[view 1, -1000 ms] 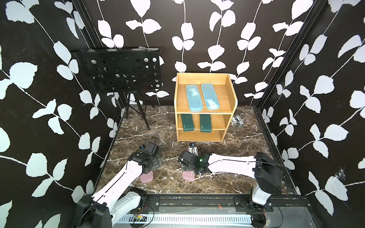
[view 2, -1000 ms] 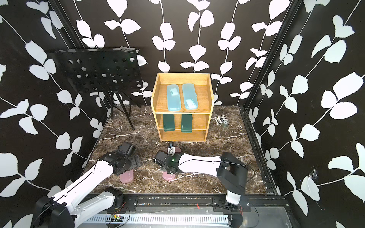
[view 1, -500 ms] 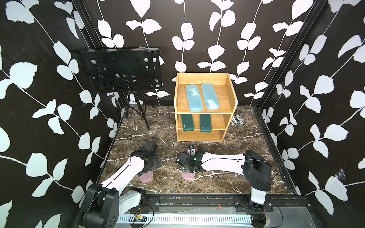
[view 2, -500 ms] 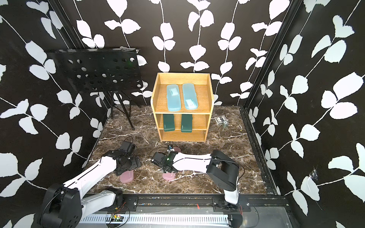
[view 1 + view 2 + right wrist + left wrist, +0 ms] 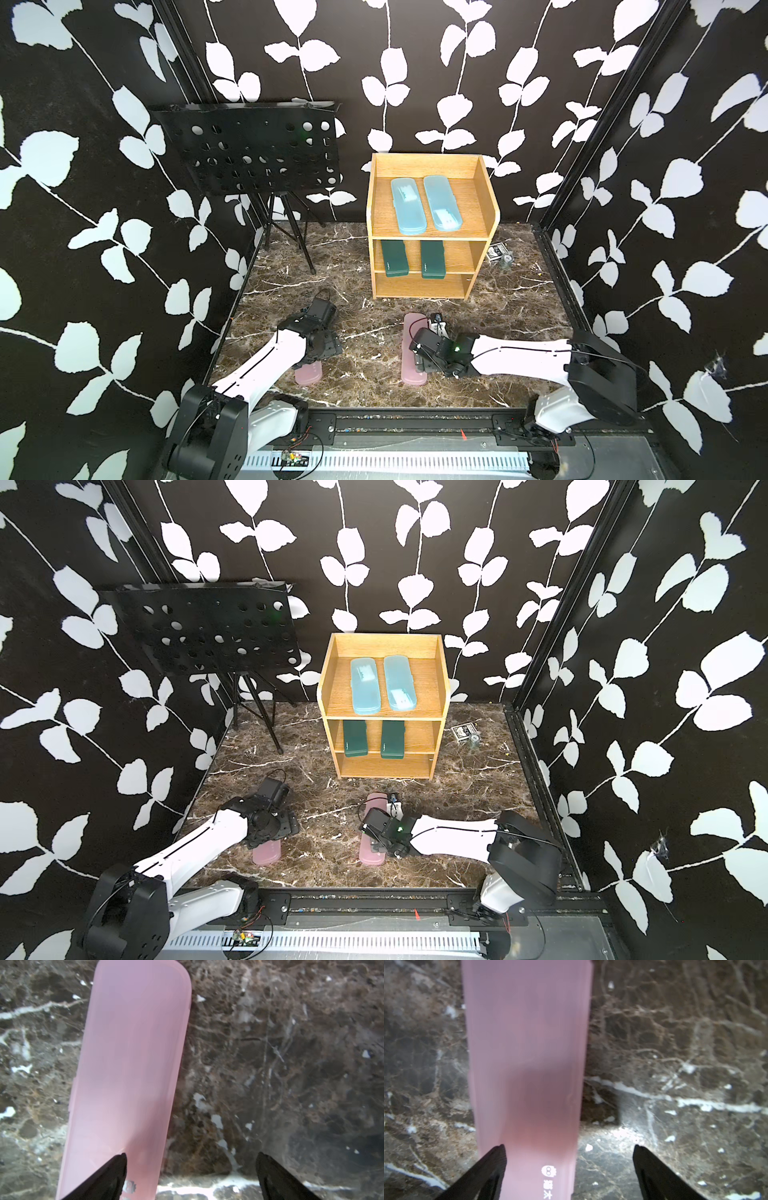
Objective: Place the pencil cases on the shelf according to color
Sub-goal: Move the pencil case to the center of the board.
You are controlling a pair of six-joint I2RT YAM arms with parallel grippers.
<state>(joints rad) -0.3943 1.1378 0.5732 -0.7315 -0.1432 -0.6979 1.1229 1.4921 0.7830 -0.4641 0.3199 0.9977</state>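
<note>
Two pink pencil cases lie flat on the marble floor in front of the shelf (image 5: 432, 286). My left gripper (image 5: 569, 1147) hovers open just over the left pink case (image 5: 308, 372), one finger (image 5: 494, 1159) above its surface. My right gripper (image 5: 191, 1155) is also open and low over the right pink case (image 5: 412, 374), with a finger (image 5: 116, 1165) overlapping it. In both top views two light blue cases (image 5: 426, 203) lie on the shelf's top tier and two dark green cases (image 5: 413, 259) on the middle tier. Both arms hide the middles of the pink cases.
A black perforated music stand (image 5: 249, 149) on a tripod stands at the back left. A small dark box with a small round item (image 5: 500, 255) lies right of the shelf. Leaf-patterned walls close in on three sides, and a black rail (image 5: 415, 419) runs along the front.
My right gripper has shifted a little to the right, uncovering the far end of the right pink case. The left gripper has hardly moved. The left pink case lies where it was, but the right one has shifted a little to the right.
</note>
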